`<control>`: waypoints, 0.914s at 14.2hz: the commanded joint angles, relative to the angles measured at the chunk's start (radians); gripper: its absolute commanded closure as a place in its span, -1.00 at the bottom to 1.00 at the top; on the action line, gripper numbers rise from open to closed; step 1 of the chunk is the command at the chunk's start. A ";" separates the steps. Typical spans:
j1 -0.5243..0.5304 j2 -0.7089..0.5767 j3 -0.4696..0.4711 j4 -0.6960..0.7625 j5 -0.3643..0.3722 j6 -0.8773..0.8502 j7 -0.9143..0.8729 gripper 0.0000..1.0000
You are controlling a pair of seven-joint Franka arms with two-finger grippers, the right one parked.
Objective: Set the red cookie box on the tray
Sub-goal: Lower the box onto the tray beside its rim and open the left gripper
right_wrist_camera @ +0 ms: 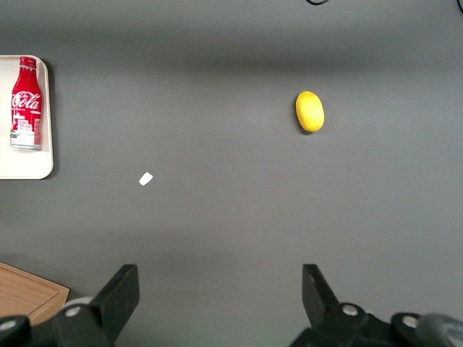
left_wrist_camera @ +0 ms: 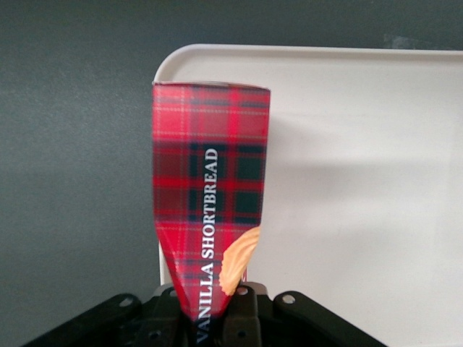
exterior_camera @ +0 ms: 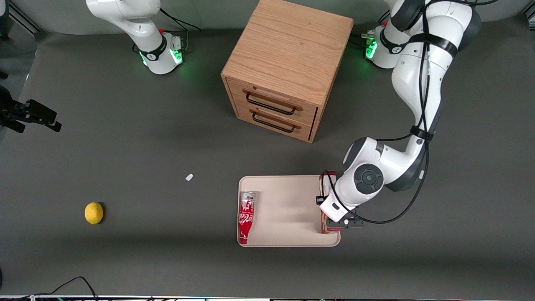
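Grey surface [exterior_camera: 146, 138] carries the tray [exterior_camera: 288, 209]. Claw [exterior_camera: 334, 219] pinches the cookie box [left_wrist_camera: 210, 195] at the tray edge toward the working arm; a cola bottle [exterior_camera: 246, 216] lies at the tray's edge toward the parked arm.

Pincer [exterior_camera: 339, 223] at tray [exterior_camera: 288, 240] edge; tray middle bare; cola bottle [exterior_camera: 246, 216] well apart.

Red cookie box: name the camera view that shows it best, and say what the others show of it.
The left wrist view: the red cookie box shows its plaid face and lettering, held in the gripper at the tray edge. In the front view the arm hides most of it. The right wrist view shows none of it.
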 commanded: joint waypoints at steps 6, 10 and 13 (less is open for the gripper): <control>-0.023 0.019 0.024 0.032 0.026 -0.002 -0.044 0.88; -0.023 0.013 0.024 0.009 0.093 0.041 -0.045 -1.00; -0.023 0.007 0.022 0.011 0.096 0.044 -0.074 -1.00</control>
